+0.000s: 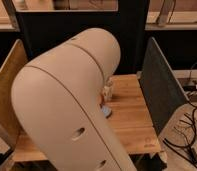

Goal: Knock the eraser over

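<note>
eraser: hidden, cannot tell where it is | gripper: hidden behind the big cream arm (67, 105), so its spot and its jaws cannot be told | just past the arm's right edge: a small pale thing (108, 91) and a blue thing (106, 111) on the wooden table (132, 125) | side panels: tan (4, 95), grey (159, 90)

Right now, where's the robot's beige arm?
The arm fills the camera view's left and centre, covering most of the wooden table; the gripper is out of view.
</note>
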`<move>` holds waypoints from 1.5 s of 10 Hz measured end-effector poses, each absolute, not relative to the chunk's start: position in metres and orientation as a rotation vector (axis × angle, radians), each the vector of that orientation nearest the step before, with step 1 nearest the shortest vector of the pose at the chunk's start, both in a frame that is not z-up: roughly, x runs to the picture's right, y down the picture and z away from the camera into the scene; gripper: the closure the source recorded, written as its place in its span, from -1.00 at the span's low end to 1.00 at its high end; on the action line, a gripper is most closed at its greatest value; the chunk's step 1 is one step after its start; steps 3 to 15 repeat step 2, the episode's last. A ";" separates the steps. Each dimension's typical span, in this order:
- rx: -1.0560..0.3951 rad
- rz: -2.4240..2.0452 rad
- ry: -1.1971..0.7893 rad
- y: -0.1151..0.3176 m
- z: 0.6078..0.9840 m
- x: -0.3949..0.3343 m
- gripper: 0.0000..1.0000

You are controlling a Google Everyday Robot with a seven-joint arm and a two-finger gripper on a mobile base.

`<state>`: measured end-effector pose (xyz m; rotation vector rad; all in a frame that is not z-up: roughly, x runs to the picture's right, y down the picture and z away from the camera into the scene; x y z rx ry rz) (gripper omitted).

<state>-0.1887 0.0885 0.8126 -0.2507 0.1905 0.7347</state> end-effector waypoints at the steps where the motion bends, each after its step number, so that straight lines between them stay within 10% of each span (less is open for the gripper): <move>1: -0.231 0.759 0.194 0.082 0.806 -0.181 1.00; 15: -0.221 0.783 0.198 0.079 0.801 -0.172 1.00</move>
